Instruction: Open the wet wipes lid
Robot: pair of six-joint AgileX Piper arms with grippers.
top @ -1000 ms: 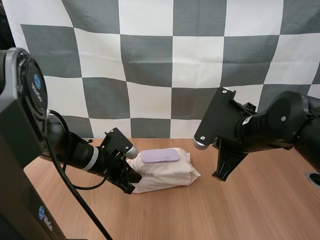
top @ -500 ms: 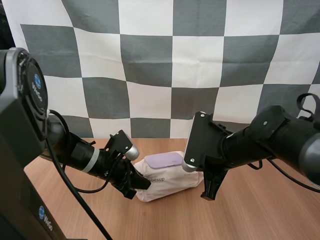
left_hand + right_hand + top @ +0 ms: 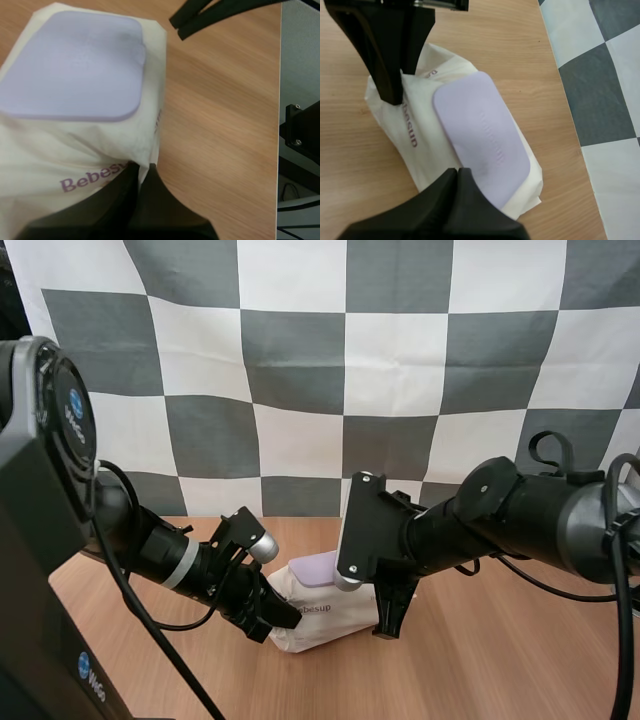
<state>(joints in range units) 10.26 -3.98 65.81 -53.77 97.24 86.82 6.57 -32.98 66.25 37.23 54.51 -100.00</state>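
Left gripper (image 3: 141, 172): the fingers (image 3: 117, 200) are drawn almost together, and their tips nip a fold at the end of the wet wipes pack (image 3: 75, 145), just past the printed word.
Right gripper (image 3: 457, 172): the two fingers lie together as one dark wedge with nothing between them. The tips stand at the rim of the lid (image 3: 70, 60), near the middle of one long side. Whether they touch it cannot be told.
Writing (image 3: 92, 179): purple letters on the pack's white side read "Bebes" in the left wrist view before the fingers cover the rest. The high view gives "besup". Faint raised lettering on the lid is too dim to read.
Lid: a lilac rounded rectangle, lying flat and closed on the top face of the pack.
Wet wipes pack: white and soft, creased where it is pinched. It rests on the table (image 3: 220, 130) between the two grippers, the left one at its left end and the right one at its right end in the high view.
Change from a second ago: the right arm stood well apart to the right of the pack and higher. It has since swung in and down, and now hides part of the lid in the high view. The left gripper has kept its hold, and the pack has slid slightly towards the near side. The lid is closed then and now.
Table: light wood.
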